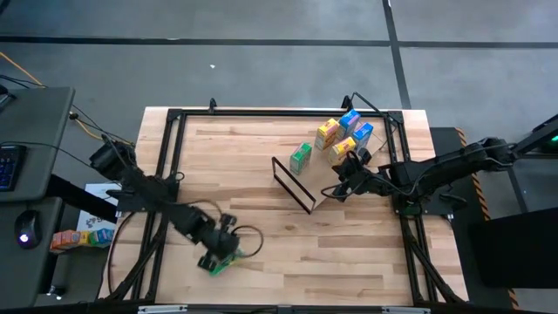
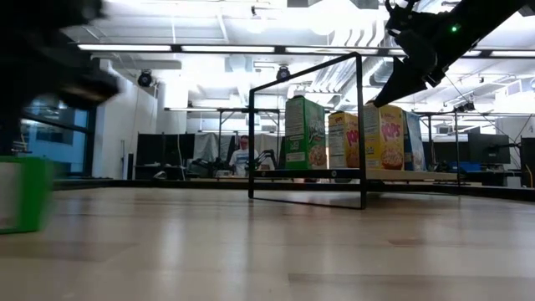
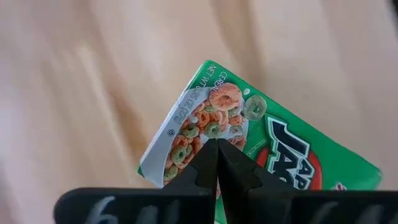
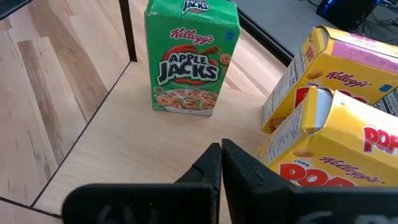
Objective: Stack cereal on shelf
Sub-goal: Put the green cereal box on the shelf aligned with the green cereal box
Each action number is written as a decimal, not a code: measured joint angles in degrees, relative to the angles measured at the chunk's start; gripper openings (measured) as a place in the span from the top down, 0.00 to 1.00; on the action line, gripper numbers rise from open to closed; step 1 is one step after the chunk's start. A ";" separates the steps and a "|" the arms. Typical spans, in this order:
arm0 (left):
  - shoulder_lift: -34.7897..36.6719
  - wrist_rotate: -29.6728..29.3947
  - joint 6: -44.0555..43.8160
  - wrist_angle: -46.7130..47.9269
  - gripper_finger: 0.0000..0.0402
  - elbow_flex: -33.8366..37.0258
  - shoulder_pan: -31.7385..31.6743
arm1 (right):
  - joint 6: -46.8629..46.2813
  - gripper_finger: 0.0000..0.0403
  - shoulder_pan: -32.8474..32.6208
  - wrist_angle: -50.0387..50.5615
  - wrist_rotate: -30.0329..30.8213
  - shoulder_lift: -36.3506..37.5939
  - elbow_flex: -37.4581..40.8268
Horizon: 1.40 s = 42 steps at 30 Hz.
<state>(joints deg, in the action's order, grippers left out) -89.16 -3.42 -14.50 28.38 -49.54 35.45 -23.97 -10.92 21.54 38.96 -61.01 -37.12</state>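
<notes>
Left gripper (image 1: pixel 215 259) closed, fingers together, nothing held; tips over green box (image 1: pixel 223 264) lying flat on surface (image 1: pixel 261 209) at near left. Right gripper (image 1: pixel 342 189) closed, empty, above shelf (image 1: pixel 324 196), beside yellow boxes (image 4: pixel 336 124). Upright green box (image 1: pixel 300 157) stands on shelf next to black frame (image 1: pixel 293 184). Yellow and blue boxes (image 1: pixel 356 126) clustered on shelf behind right gripper.

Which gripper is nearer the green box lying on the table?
Left. The left gripper is right at the green box; the right gripper is far across, by the shelf.
</notes>
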 joint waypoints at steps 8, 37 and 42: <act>-0.67 0.97 19.64 -11.90 1.00 0.18 -12.67 | 0.00 1.00 0.00 0.00 0.00 0.00 0.00; 16.07 -27.36 -17.87 -1.27 1.00 9.24 13.63 | 3.64 1.00 -22.55 -14.61 -12.26 0.48 0.01; 16.21 -27.59 -20.68 -1.35 1.00 9.90 13.85 | 13.64 1.00 -23.15 -28.08 -15.38 -5.14 -0.04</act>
<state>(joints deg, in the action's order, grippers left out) -72.95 -31.01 -35.18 27.03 -39.64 49.30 -10.33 -34.06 -6.54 23.58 -66.15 -37.17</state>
